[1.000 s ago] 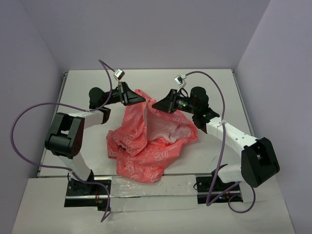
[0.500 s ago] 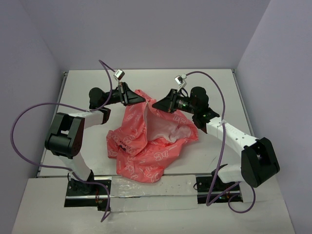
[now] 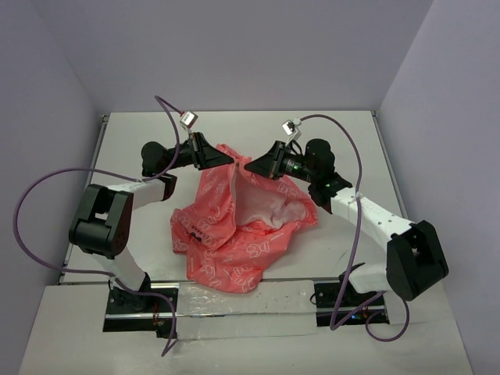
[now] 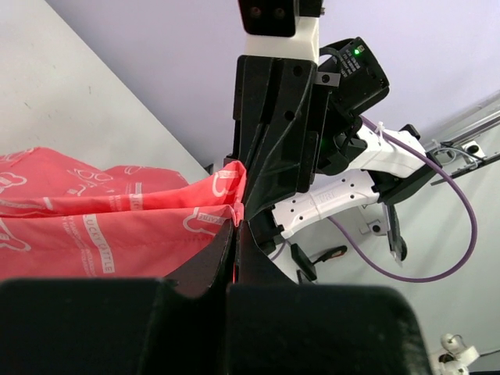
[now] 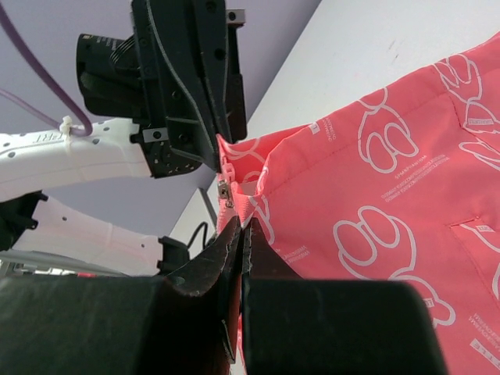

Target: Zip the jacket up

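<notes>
The jacket (image 3: pixel 234 226) lies crumpled in the middle of the table (image 3: pixel 351 133), between the two arms. Its coral-pink fabric with white outline prints faces up and its white lining (image 3: pixel 269 211) shows in an open fold to the right of centre. Its far edge is raised off the table and held taut between the two pincers, which face each other tip to tip, very close together. The left pincer (image 3: pixel 228 161) is closed, its fingers pinching a corner of that pink edge. The right pincer (image 3: pixel 250 166) is also closed, clamping the fabric edge just beside the left one. In the right wrist view a small silver metal piece (image 5: pixel 226 191) sits on the jacket's edge just above the right fingertips (image 5: pixel 231 234).
</notes>
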### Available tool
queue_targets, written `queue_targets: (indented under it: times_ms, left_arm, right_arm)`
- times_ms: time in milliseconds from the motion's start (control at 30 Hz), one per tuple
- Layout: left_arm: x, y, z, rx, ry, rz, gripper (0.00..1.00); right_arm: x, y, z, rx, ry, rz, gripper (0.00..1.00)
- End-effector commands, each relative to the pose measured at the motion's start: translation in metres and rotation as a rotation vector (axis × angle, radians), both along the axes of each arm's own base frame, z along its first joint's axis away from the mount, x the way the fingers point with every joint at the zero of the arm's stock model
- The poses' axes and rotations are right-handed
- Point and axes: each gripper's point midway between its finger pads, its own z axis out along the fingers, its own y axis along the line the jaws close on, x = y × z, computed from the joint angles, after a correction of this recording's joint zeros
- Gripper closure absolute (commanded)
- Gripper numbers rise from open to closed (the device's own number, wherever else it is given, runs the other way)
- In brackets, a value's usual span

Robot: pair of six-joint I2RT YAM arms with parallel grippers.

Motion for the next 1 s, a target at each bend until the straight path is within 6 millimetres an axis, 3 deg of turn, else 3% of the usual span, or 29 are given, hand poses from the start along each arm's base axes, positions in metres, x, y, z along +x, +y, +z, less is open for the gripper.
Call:
queue_targets:
  times_ms: [0, 467, 800, 967]
  left_arm:
    - [-0.011, -0.002, 0.024, -0.030, -0.151, 0.017, 1.00]
    - [-0.015, -0.006, 0.014, -0.016, -0.122, 0.028, 1.00]
    - [-0.018, -0.006, 0.019, -0.005, -0.126, 0.080, 1.00]
    - [-0.021, -0.008, 0.015, 0.004, -0.121, 0.070, 1.00]
  right_arm:
    - [0.001, -0.005, 0.041, 0.077, -0.115, -0.042, 1.00]
    - [0.001, -0.012, 0.070, 0.175, -0.171, -0.098, 1.00]
    - [0.015, -0.020, 0.065, 0.170, -0.131, -0.199, 1.00]
    - [0.014, -0.023, 0.074, 0.205, -0.154, -0.211, 1.00]
